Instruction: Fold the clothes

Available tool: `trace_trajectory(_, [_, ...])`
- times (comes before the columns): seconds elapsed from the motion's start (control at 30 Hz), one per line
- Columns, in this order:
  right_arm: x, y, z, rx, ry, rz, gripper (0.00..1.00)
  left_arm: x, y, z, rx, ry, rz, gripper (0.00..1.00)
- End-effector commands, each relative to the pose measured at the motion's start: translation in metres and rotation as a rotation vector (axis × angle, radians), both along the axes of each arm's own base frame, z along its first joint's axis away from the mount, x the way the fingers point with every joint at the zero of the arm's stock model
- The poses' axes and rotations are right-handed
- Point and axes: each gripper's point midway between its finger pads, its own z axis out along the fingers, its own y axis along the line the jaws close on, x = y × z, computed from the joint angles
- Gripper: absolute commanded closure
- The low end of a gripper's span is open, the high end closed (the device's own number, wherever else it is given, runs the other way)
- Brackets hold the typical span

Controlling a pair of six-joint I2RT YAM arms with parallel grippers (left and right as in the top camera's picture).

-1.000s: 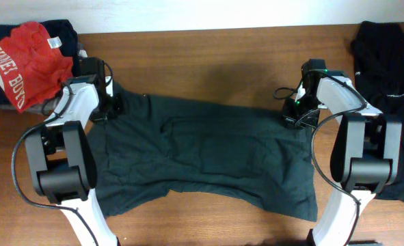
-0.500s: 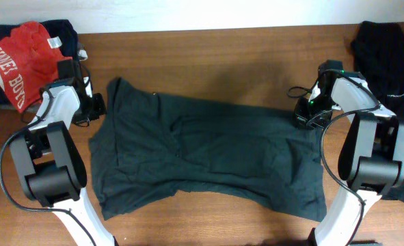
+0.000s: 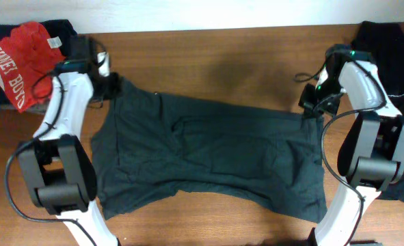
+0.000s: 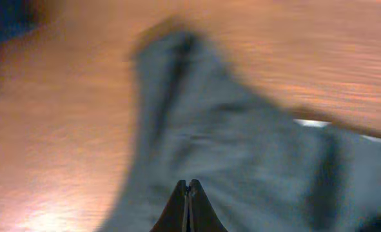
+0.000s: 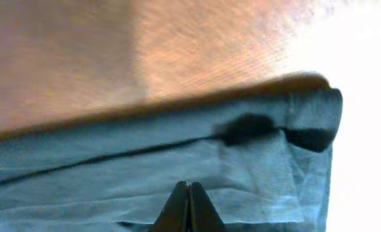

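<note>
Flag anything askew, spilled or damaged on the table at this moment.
Nothing spilled or damaged. The grey-green shirt lies unfolded and crooked across the table, wrinkled, its lower hem wavy. A red garment sits crumpled at the far left corner, and a black garment is bunched at the right edge.

Wore white shells on long links of left arm (image 3: 68,102) and right arm (image 3: 367,82), set over bulky black joint housings. Ran thin black cable (image 3: 10,174) in loose loop down 9 o'clock side of left arm; carried matching loop on right arm, also at 9 o'clock. Bore small green light (image 3: 353,50) at 12 o'clock end of right arm. Finished in white toward 6 o'clock frame edge. Showed left gripper (image 4: 187,188) and right gripper (image 5: 189,187) with dark matte fingers (image 4: 176,212), tapered to thin wedge, tips meeting in one seam.
</note>
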Motion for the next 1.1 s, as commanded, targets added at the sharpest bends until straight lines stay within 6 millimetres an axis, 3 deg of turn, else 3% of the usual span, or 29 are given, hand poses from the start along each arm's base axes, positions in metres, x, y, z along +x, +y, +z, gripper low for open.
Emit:
trace_trajectory(0.0, [0.005, 0.006, 0.011, 0.049, -0.034, -0.008, 0.96, -0.005, -0.037, -0.010, -0.053, 0.036, -0.091, 0.99])
trace_trajectory(0.17, [0.005, 0.008, 0.011, 0.048, -0.033, -0.002, 0.96, -0.010, -0.055, -0.047, -0.053, 0.114, -0.127, 0.99])
trace_trajectory(0.37, [0.005, 0.008, 0.011, 0.048, -0.034, 0.002, 0.96, -0.012, -0.057, -0.081, -0.054, 0.172, -0.130, 0.99])
trace_trajectory(0.53, [0.002, -0.007, 0.007, -0.042, -0.016, 0.003, 0.95, -0.012, -0.056, -0.094, -0.054, 0.189, -0.128, 0.99])
trace_trajectory(0.7, [-0.002, -0.020, 0.000, -0.111, 0.013, 0.003, 0.83, -0.015, -0.056, -0.116, -0.054, 0.229, -0.126, 0.99])
trace_trajectory(0.8, [-0.001, -0.023, -0.001, -0.116, 0.014, -0.002, 0.81, -0.018, -0.054, -0.127, -0.049, 0.253, -0.124, 0.99])
trace_trajectory(1.07, [-0.006, -0.025, -0.013, -0.124, 0.045, 0.021, 0.79, -0.019, -0.031, -0.135, -0.024, 0.268, -0.076, 0.99])
